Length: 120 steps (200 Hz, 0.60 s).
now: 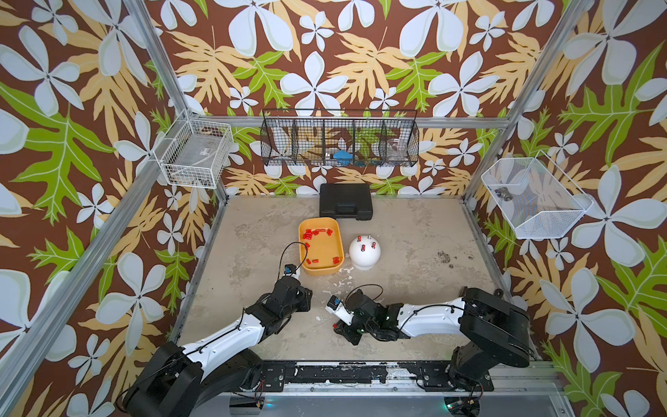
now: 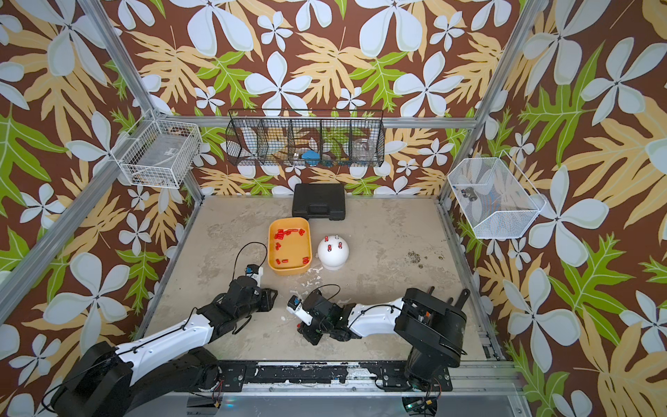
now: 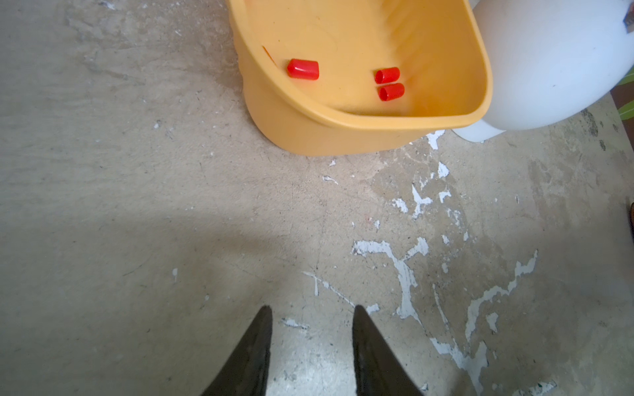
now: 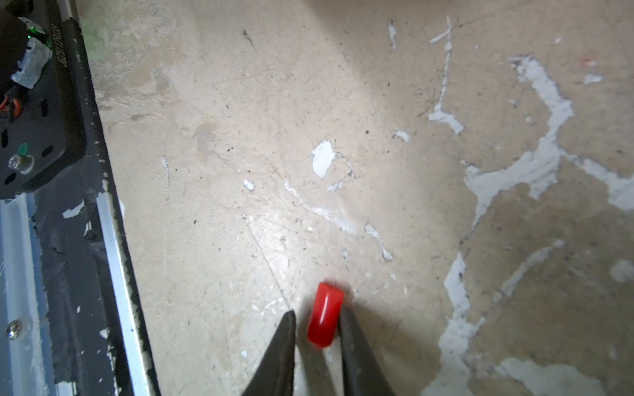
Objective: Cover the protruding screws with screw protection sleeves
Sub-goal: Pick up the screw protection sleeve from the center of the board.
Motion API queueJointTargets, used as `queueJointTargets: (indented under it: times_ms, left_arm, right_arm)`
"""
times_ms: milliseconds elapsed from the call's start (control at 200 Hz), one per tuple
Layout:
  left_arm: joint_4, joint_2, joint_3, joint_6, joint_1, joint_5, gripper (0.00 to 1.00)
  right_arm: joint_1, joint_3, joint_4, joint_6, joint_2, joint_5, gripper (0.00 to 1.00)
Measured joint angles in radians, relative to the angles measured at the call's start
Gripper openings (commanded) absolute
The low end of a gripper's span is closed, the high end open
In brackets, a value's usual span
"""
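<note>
Our left gripper (image 3: 312,308) hangs parted near the tray (image 3: 360,135), while our right gripper (image 4: 317,312) brackets a red sleeve (image 4: 325,313) on the table (image 4: 240,137) — pinched or not, we cannot tell — well apart from the screws (image 1: 369,237).

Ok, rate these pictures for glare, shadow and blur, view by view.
Right wrist view: the red sleeve at the right gripper is blurred; bright glare on the table nearby. Left wrist view: sharp; a broad shadow crosses the table ahead of the left gripper; the white dome looks washed out. Both top views: evenly lit, frame posts splayed by the wide lens.
</note>
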Motion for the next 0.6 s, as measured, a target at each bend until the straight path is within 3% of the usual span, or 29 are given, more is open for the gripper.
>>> queueJointTargets:
  times_ms: [200,360,601]
  left_arm:
    - [0.0,0.0,0.0,0.0,0.0,0.0,0.41]
    - [0.003,-0.002,-0.003,0.0,0.0,0.0,0.41]
    - [0.085,-0.039,-0.019,0.004,0.0,0.054,0.4]
  right_arm:
    - [-0.001,0.014,0.0,-0.005,0.014,0.01,0.13]
    - [-0.001,0.002,-0.023,-0.005,-0.018,0.03,0.0]
    - [-0.089,-0.001,-0.074,0.007,-0.206,-0.035,0.0]
